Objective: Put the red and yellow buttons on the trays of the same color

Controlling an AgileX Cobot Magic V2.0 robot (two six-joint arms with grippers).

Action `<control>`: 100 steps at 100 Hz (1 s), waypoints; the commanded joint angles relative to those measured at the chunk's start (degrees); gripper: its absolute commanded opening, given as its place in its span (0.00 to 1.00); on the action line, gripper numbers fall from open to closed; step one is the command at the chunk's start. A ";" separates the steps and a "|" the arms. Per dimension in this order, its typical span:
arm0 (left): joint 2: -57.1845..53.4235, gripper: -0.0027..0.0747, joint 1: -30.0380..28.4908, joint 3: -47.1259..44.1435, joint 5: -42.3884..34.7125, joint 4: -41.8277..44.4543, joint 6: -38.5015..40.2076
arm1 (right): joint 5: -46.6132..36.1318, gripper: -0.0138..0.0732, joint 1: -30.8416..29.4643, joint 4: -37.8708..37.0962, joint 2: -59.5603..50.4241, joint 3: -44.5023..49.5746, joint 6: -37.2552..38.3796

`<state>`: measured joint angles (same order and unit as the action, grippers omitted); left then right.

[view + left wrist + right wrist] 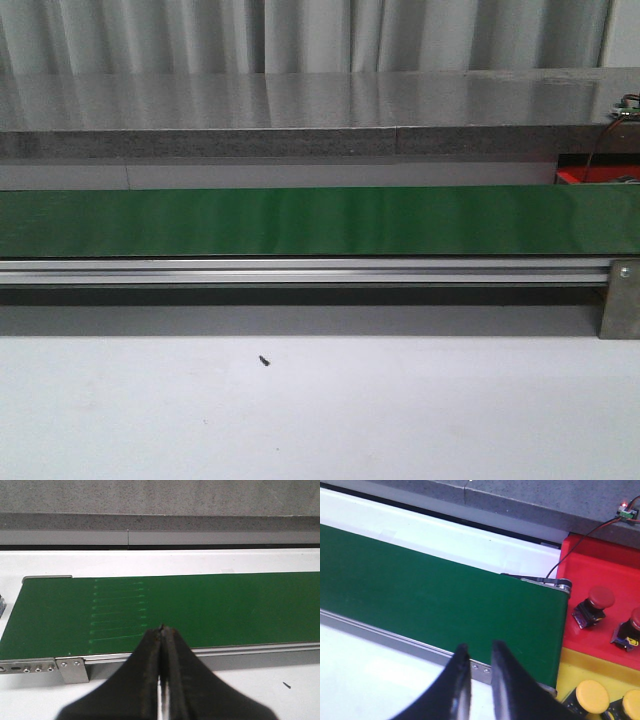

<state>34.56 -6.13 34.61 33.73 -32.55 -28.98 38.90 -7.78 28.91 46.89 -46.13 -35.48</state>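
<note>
Looking forward from the front view, we see the green conveyor belt (320, 221) running bare across the white desk (320, 410), with only a sliver of the red tray (597, 175) at the far right; neither gripper shows here, so we risk misjudging where a button will arrive.

From the left wrist view, our left gripper (162, 630) hangs clenched and empty over the belt's near rail (250, 650). If it is not opened in time, we judge it could knock a button aside rather than take it.

From the right wrist view, our right gripper (479, 652) is slightly parted, grasping nothing. Two red buttons (596, 602) sit on the red tray and yellow buttons (590, 696) on the yellow tray (570, 672), just past the belt's end. Reaching in there could nudge these sorted ones.
</note>
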 commanded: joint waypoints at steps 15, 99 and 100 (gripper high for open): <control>0.21 0.01 0.37 1.42 -3.22 -1.37 -0.17 | -1.21 0.08 -0.25 0.96 -0.77 -1.71 0.14; 5.13 0.84 -4.52 6.54 -7.35 4.47 6.50 | 1.13 0.08 -0.25 1.01 -0.77 -1.71 0.14; 5.43 0.84 -4.69 7.03 -7.35 4.47 6.59 | 1.13 0.08 -0.25 1.01 -0.77 -1.71 0.14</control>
<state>37.27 -9.05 37.33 30.99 -28.05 -24.37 42.73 -7.78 28.78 46.67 -46.13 -35.34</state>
